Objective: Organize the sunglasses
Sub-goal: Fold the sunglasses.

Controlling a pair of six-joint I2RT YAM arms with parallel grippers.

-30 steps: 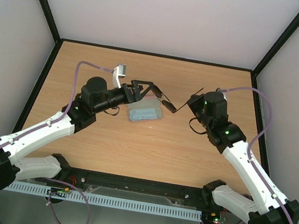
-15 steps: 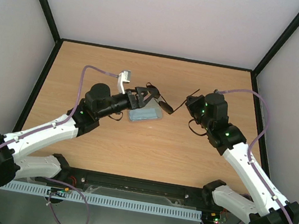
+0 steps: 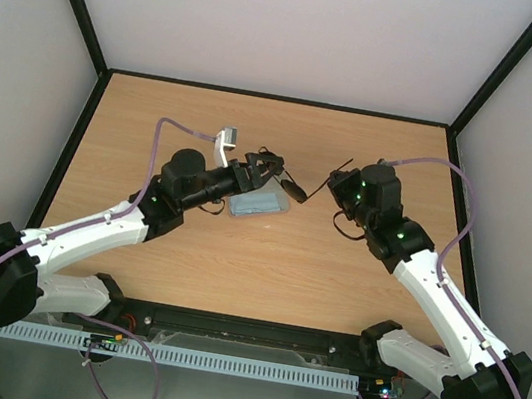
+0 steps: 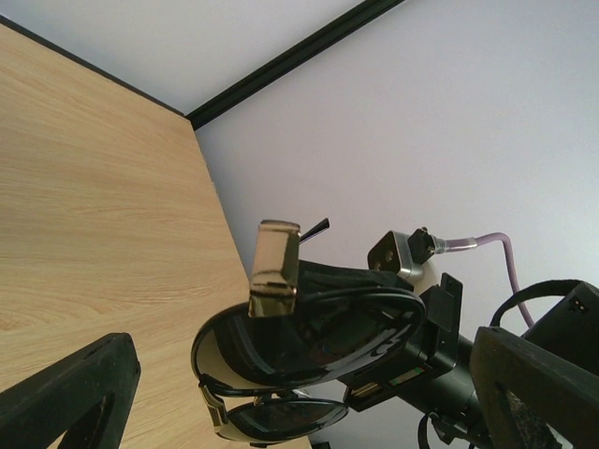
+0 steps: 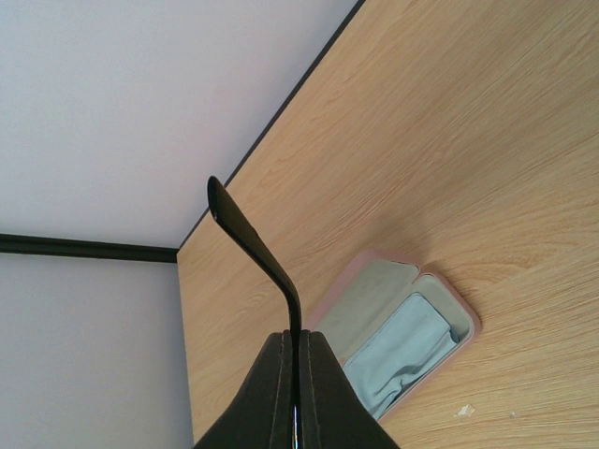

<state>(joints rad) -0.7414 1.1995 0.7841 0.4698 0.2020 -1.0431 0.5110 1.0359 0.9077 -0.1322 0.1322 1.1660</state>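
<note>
The far half of the counter lies bare up to the back wall, and so does the near strip between the 2 arms. The middle is crowded. The left gripper, jaws wide, and the right gripper, jaws pinched, meet there with the sunglasses strung between them, just above the open case. The side walls hem both edges.

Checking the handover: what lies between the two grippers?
The sunglasses: the top view shows them bridging the gap, one temple arm pinched in the right gripper, lenses by the open left gripper.
</note>
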